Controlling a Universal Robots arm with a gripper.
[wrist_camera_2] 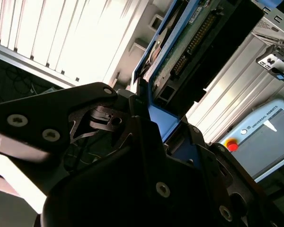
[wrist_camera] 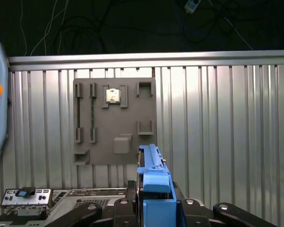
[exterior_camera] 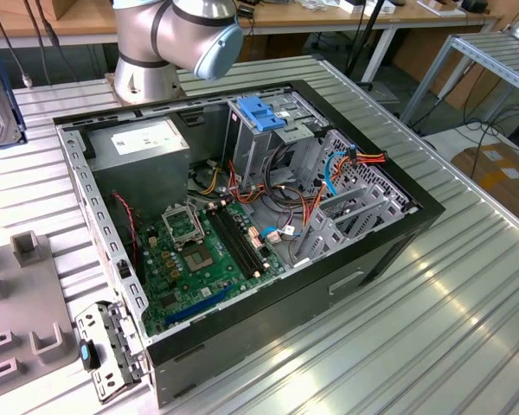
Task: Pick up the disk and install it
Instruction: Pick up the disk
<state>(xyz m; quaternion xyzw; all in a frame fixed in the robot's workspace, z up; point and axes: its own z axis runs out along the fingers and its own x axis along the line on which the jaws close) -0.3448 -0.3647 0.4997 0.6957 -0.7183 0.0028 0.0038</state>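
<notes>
In the grasp of the pincer [wrist_camera: 154, 204], off the desk [wrist_camera: 227, 123], the disk [wrist_camera: 154, 172] stands on edge. The pincer is clenched on it from both flat sides. The first wrist view looks straight along its blue side rail [wrist_camera: 156, 182], and the second wrist view shows its green circuit board [wrist_camera_2: 182, 49] with a row of pins [wrist_camera_2: 195, 40].

It looks like a rigid, dense metal slab, probably heavy for its size. The smooth faces are likely slippery, and the bare board and pins are easily damaged by a knock. The safest hold seems to be flat across the body near one end, clear of the pins, much as it is held now.

Its long axis runs straight out from the pincer, with the free end pointing toward the desk.

Beyond that end, a grey fixture plate [wrist_camera: 114, 123] lies on the ribbed desk close to one edge. A processor chip [wrist_camera: 113, 95] is seated in one of its pockets. In the exterior view the open computer case [exterior_camera: 389, 246] sits mid-desk, with its blue-capped drive cage [exterior_camera: 264, 112] at the end nearest the arm's base. A teach pendant [wrist_camera_2: 262, 137] rests beside the desk.
</notes>
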